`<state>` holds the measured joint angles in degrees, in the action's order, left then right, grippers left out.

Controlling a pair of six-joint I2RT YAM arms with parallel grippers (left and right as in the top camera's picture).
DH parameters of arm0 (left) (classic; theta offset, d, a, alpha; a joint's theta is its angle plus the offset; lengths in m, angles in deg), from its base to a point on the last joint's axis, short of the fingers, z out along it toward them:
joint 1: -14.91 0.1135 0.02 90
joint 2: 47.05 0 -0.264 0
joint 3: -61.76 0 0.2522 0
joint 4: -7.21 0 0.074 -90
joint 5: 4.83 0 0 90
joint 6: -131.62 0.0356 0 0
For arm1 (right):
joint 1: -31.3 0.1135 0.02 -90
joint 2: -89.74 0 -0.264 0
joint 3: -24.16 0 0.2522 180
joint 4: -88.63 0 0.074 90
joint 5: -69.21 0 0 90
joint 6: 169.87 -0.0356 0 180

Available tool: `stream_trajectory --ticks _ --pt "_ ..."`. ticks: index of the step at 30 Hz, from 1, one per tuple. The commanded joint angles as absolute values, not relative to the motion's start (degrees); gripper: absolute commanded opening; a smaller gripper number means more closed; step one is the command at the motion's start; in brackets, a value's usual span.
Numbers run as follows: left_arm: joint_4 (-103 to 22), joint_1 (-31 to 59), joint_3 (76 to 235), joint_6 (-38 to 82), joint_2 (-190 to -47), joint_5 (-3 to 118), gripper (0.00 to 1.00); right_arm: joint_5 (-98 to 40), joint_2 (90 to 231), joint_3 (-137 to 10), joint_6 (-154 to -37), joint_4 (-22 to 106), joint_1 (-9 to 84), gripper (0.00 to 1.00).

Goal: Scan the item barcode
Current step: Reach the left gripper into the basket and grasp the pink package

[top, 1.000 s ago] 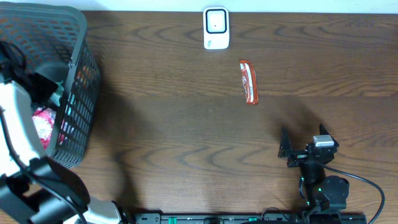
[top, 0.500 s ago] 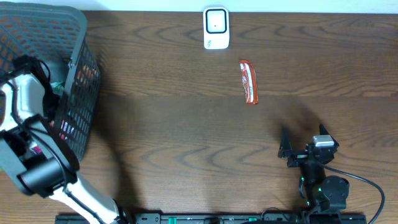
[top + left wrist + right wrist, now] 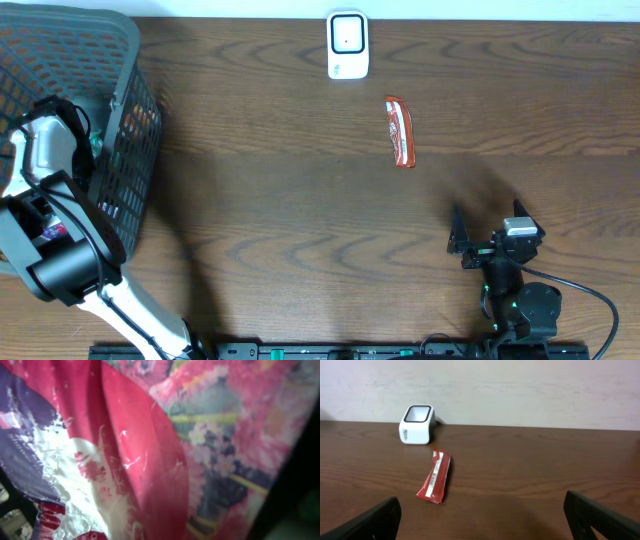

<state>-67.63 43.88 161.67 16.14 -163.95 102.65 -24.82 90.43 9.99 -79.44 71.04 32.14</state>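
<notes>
Your left claw (image 3: 45,222) is closed inside the basket (image 3: 130,110), pink packet (image 3: 165,460) right against it, grip unclear; right claw (image 3: 482,510) spread wide, red bar (image 3: 400,130) on the counter (image 3: 300,220) near the scanner (image 3: 347,45).

The left arm (image 3: 42,150) hides the left gripper inside the edge-cropped basket (image 3: 135,115), and the pink packet (image 3: 160,460) shows only as a close blur.

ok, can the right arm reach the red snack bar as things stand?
Probably yes. Only bare table lies between the right arm and the red snack bar, its jaws stand open toward it, and the scanner sits beyond the bar.
</notes>
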Motion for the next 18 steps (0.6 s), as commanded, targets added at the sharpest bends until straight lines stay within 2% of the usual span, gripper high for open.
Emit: stream_trajectory --ticks 1,9,18 --pt "-68.88 44.01 165.17 16.06 -157.03 101.14 0.08 -24.56 90.08 10.08 -80.23 70.8 31.73 0.99" --pt "-62.13 44.01 168.06 15.77 -135.3 100.97 0.08 -24.56 90.08 10.08 -80.23 70.8 31.73 0.99" --pt "-57.38 43.29 168.03 6.35 -114.49 88.18 0.08 -24.56 90.08 10.08 -80.23 70.8 31.77 0.99"
